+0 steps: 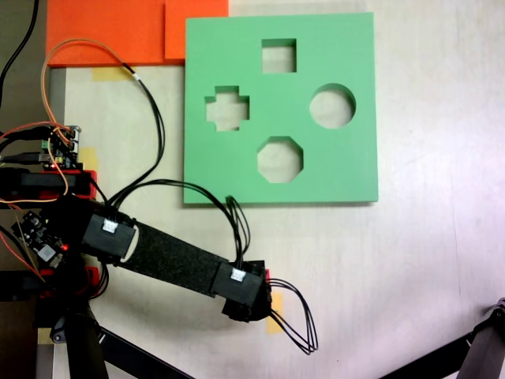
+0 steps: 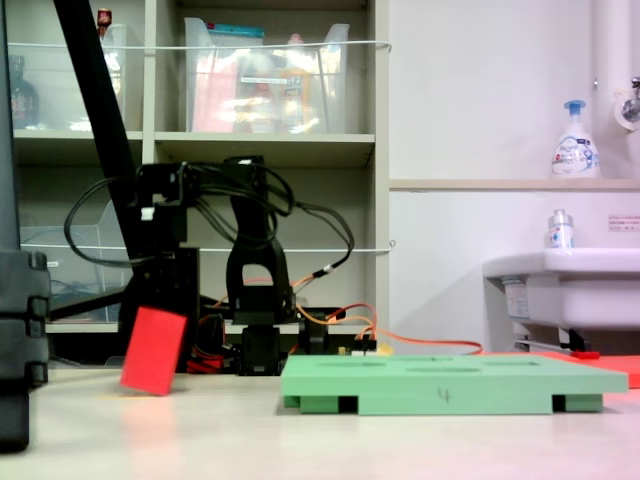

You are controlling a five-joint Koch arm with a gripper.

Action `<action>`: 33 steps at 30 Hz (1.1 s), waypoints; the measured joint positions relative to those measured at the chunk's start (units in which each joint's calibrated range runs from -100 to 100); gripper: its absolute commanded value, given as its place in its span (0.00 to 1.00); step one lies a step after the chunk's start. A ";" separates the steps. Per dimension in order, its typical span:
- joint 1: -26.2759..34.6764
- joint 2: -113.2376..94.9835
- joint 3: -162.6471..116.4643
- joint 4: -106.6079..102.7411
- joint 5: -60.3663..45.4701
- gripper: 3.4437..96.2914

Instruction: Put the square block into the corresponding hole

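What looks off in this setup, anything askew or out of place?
The square block sits tilted, not flat, under the gripper at the second exterior view's left, well clear of the green board. Whether the jaws hold it is hidden. Nothing else stands out.

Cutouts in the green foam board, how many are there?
4, seen in the first exterior view on the green foam board: the square hole at top, the cross cutout at left, the round cutout at right, the octagonal cutout at bottom. None looks hidden.
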 measured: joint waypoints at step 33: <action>33.80 27.36 45.27 -6.27 35.36 0.24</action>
